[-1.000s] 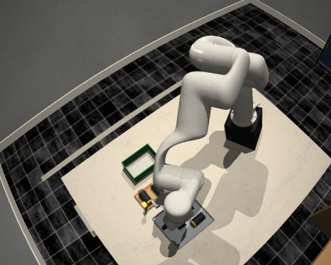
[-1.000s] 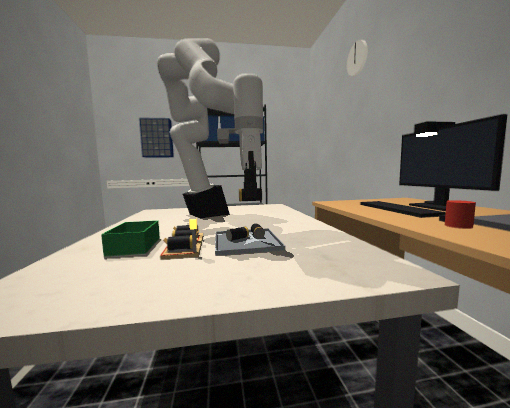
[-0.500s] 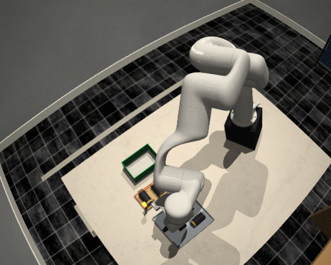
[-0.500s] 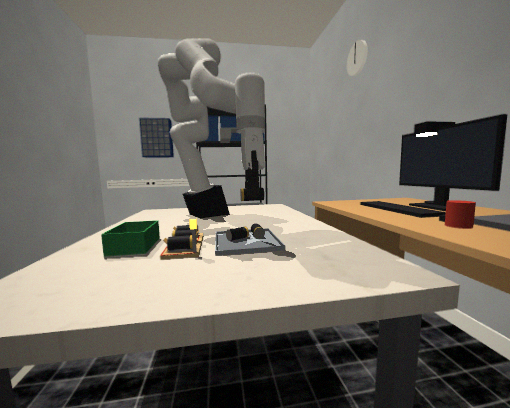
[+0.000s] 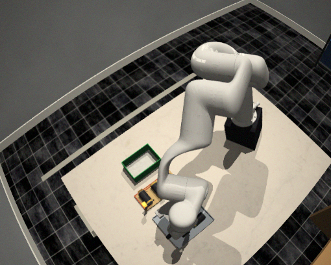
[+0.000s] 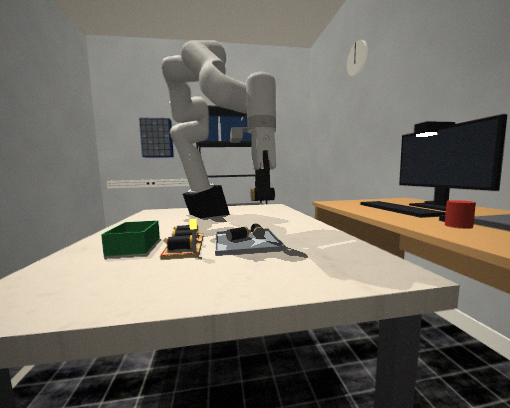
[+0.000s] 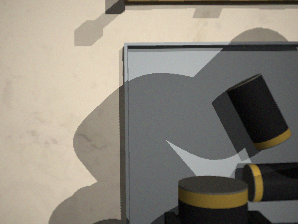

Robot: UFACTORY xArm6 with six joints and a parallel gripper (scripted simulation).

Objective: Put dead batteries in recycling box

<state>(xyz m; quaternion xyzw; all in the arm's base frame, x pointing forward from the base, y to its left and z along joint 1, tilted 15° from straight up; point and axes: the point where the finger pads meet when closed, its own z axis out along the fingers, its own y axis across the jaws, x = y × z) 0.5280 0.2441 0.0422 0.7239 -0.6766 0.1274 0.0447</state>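
From above: green recycling box (image 5: 126,166) standing upright on the tabletop (image 5: 281,182), seemingly with nothing in it; just beside it, toward the near edge, the orange holder board (image 5: 139,199) with a seated battery (image 5: 145,195) and a yellow block at its end, presumably the bulb, though lit or not cannot be told from here. Beyond the board from the box, a grey tray (image 5: 208,218), mostly hidden under the white wrist. From the exterior: claw (image 6: 262,194) hanging well above the tray (image 6: 223,248), clenched on a dark battery with a gold band (image 6: 261,191), held level between the fingers. Raised that high most likely on the way to the holder board (image 6: 169,256), to be seated there. Two loose batteries (image 6: 238,233) lying on the tray, kept there as a staging spot; two more seated on the board beside the yellow bulb (image 6: 193,223). From the wrist: gripped battery (image 7: 213,197) end-on at the bottom edge, gold band near the top; below it the tray floor (image 7: 150,110) with two batteries, one tilted (image 7: 252,117) and one lying flat (image 7: 267,181), one of them on the side of the tray nearer the board and box. Board edge barely showing along the top.
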